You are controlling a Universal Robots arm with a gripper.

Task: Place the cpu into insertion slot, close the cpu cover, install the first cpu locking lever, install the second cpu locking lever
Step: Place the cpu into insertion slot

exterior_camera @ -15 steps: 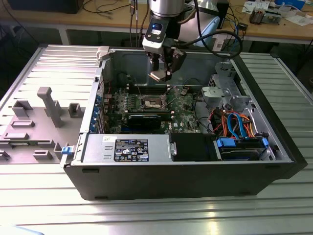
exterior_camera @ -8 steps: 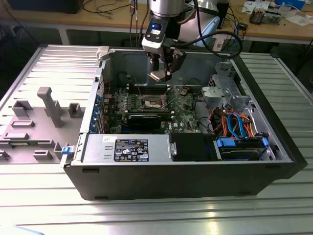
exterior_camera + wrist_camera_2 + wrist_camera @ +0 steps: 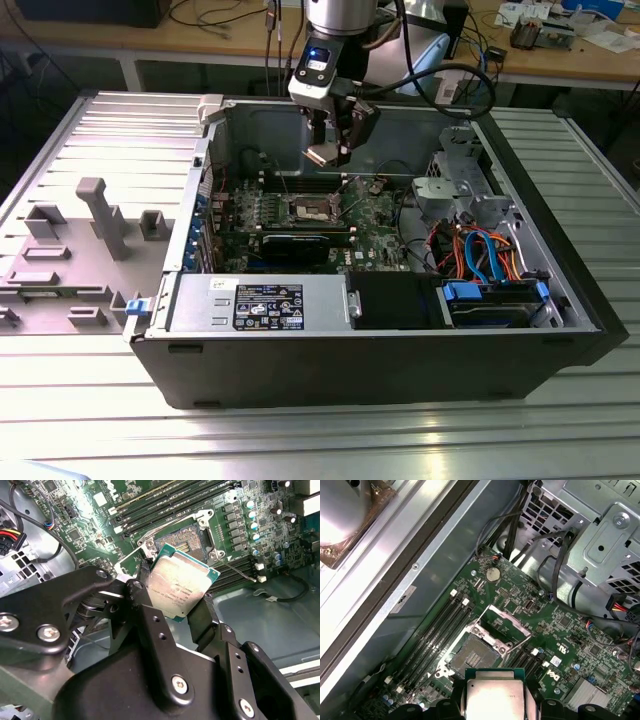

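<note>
My gripper (image 3: 328, 152) hangs inside the open computer case, shut on the cpu (image 3: 323, 155), a small square chip with a silver-grey top. In both wrist views the cpu (image 3: 180, 585) (image 3: 495, 697) sits between the black fingers (image 3: 142, 597), tilted and held above the green motherboard. The insertion slot (image 3: 474, 655) (image 3: 187, 541) (image 3: 312, 208) lies uncovered below, with nothing in it. The cpu cover (image 3: 506, 625) stands swung up beside the slot. A thin locking lever (image 3: 235, 570) sticks out from the socket frame.
Long memory slots (image 3: 440, 630) run beside the socket. A long black card (image 3: 300, 245) and the grey power-supply box (image 3: 260, 305) sit nearer the case front. A metal drive cage (image 3: 465, 180) and coloured cables (image 3: 485, 255) fill the exterior view's right. Grey fixture blocks (image 3: 100, 215) stand outside the case.
</note>
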